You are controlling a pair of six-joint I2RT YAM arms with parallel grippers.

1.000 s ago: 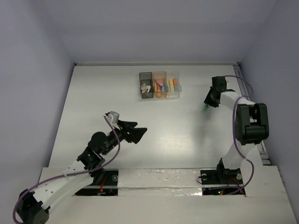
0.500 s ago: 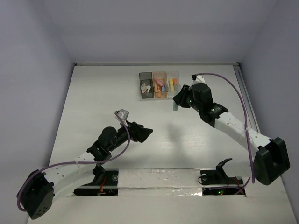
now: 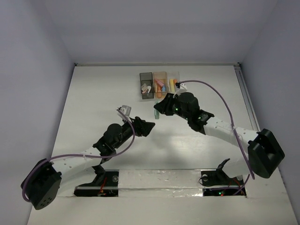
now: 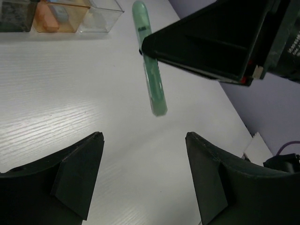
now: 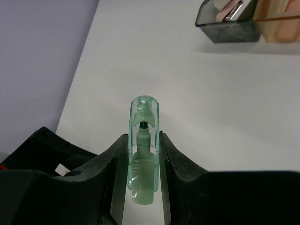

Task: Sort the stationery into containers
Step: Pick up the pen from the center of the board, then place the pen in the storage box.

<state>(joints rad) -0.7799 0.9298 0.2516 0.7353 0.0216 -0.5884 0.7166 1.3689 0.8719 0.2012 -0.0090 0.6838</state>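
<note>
Right claw (image 3: 159, 108), clamped on the marker (image 4: 151, 70), should lower it squarely into the wide-open, empty left claw (image 4: 144, 137).

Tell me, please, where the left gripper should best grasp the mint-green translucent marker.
Probably the mint-green translucent marker's lower free end, from the left arm's side: the right gripper clamps its middle, and that end points at the left gripper.

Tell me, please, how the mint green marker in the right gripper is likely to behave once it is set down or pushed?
The mint green marker looks flat and smooth, so it would probably slide on the flat table if nudged sideways. It hangs straight with the right gripper pinching only a short stretch, so it seems stiff and light.
</note>
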